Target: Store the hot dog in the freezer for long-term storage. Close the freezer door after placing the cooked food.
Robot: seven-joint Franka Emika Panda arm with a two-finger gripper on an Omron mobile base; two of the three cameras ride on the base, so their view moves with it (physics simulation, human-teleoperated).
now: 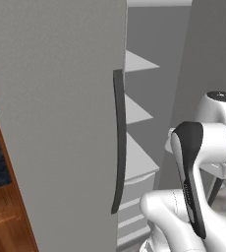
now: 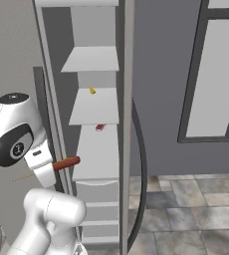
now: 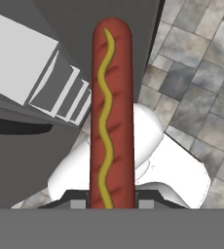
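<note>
Hand view: hot dog [image 3: 111,116] runs straight up from between the finger tips, reddish-brown with a yellow mustard squiggle; gripper [image 3: 111,204] clamped tight on its near end. White shelf fronts [image 3: 60,90] at upper left, tiled floor [image 3: 201,78] at right.

Right base view: hot dog [image 2: 66,163] pokes out sideways from the hand, tip just short of a white shelf [image 2: 96,154] inside the open freezer [image 2: 94,64]. A thin skewer end trails behind the hand. Two small items sit on upper shelves, one yellow [image 2: 92,90], one red [image 2: 100,127]. Open freezer door [image 2: 127,124] seen edge-on to the right of the shelves.

Left base view: the twin grey door [image 1: 56,123] with dark handle [image 1: 118,142] blocks much of the interior; shelf edges [image 1: 139,113] visible past it.

Judgement: step in hand is carrying the food in. Best to move the sausage sideways toward the shelf, keep it level and above the shelf lip, avoid the side wall and door edge, and release only once most of its length is over the shelf. Then retreat clear before swinging the door.
</note>
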